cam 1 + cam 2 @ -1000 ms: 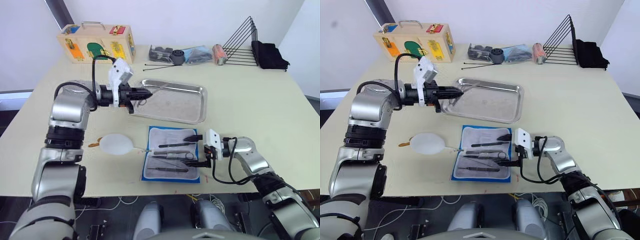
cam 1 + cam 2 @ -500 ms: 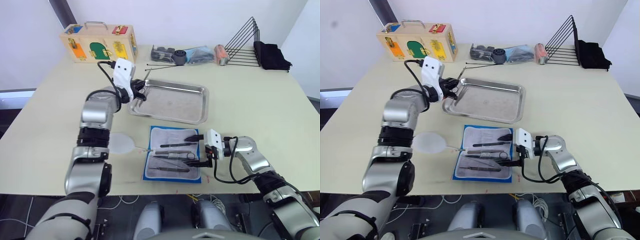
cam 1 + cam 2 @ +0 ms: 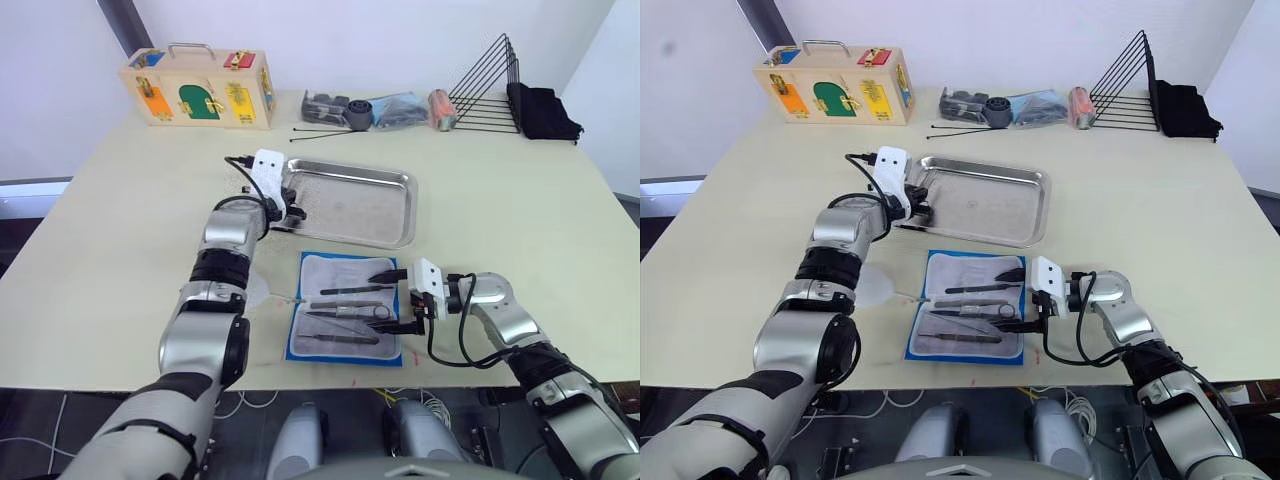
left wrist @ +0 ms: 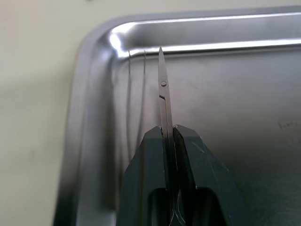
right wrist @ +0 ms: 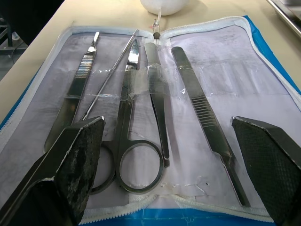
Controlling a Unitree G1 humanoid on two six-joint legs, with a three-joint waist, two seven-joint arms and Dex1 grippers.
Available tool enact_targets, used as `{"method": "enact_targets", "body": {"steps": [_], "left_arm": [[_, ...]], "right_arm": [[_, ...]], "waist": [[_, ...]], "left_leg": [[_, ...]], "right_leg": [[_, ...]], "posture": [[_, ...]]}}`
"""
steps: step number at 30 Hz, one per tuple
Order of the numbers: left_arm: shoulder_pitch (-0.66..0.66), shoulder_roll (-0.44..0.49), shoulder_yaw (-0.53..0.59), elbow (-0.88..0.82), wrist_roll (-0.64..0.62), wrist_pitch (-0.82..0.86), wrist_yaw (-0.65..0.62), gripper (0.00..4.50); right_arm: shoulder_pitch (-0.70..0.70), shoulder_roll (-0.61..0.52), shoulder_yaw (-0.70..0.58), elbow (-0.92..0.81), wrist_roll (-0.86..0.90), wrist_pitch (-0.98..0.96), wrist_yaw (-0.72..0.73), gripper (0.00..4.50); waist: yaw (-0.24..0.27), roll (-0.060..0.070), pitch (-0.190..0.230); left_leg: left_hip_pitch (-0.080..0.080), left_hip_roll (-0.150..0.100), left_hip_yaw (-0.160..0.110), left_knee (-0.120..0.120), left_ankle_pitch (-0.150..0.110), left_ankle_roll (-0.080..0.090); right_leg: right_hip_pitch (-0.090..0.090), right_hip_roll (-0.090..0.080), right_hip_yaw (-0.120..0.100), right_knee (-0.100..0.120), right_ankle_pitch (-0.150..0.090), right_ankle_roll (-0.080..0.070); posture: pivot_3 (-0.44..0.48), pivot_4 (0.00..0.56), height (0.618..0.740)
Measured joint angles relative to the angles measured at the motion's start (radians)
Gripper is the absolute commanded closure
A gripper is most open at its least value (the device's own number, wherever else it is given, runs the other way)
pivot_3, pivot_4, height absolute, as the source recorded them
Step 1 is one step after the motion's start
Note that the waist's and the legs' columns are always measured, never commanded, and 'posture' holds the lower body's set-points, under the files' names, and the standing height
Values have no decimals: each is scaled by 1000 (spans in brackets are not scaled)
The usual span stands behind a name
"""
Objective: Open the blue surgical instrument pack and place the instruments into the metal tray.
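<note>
The blue surgical instrument pack lies unzipped and flat near the table's front edge, grey-white lining up. Several instruments sit in its clear sleeves: ring-handled scissors, forceps and a probe. My right gripper stands open at the pack's right edge, one finger on each side of the row of handles, touching none. The metal tray lies just behind the pack. My left gripper is shut on thin scissors, blades pointing into the tray's far-left corner, low over its floor.
A smooth white bulb-like object lies left of the pack, partly behind my left arm. Along the back edge stand a wooden latch box, black cable ties, small clutter, a black wire rack and black cloth.
My left arm has swung in from the left and turned, bringing the held scissors down into the tray's left end. The right gripper and the pack have stayed put.
</note>
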Motion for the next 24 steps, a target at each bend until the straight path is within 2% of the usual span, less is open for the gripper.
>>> {"method": "enact_targets", "body": {"steps": [10,12,13,14,15,21,24], "left_arm": [[-13,-8,5,41,-11,47,1,4452],[-14,-9,6,40,-17,49,1,3663],[-14,-9,6,40,-19,51,1,3539],[-14,-9,6,40,-19,51,1,2975],[-14,-9,6,39,-19,51,4,2848],[-14,-8,9,-8,-25,81,6,2848],[-13,-8,11,-122,-57,145,-9,2848]], "right_arm": [[2,0,0,0,0,-10,-6,0],[3,1,0,0,0,-12,-7,0],[4,1,0,0,0,-16,-10,0],[5,1,0,0,0,-17,-10,0],[5,1,0,0,0,-18,-11,0],[5,1,0,0,0,-19,-13,0],[6,1,0,0,0,-19,-15,0]], "waist": [[-1,0,0],[-1,0,0],[-1,0,0],[-1,0,0],[-1,0,0],[-1,0,0],[-1,0,0]], "left_leg": [[0,0,0,0,0,0],[0,0,0,0,0,0],[0,0,0,0,0,0],[0,0,0,0,0,0],[0,0,0,0,0,0],[0,0,0,0,0,0],[0,0,-1,0,0,0]], "right_leg": [[0,0,0,0,0,0],[0,0,0,0,0,0],[0,0,0,0,0,0],[0,0,0,0,0,0],[0,0,0,0,0,0],[0,0,0,0,0,0],[0,0,0,0,0,0]], "posture": [[0,150,740],[0,150,740],[0,150,740],[0,150,740],[0,150,740],[0,150,740],[0,150,740]]}}
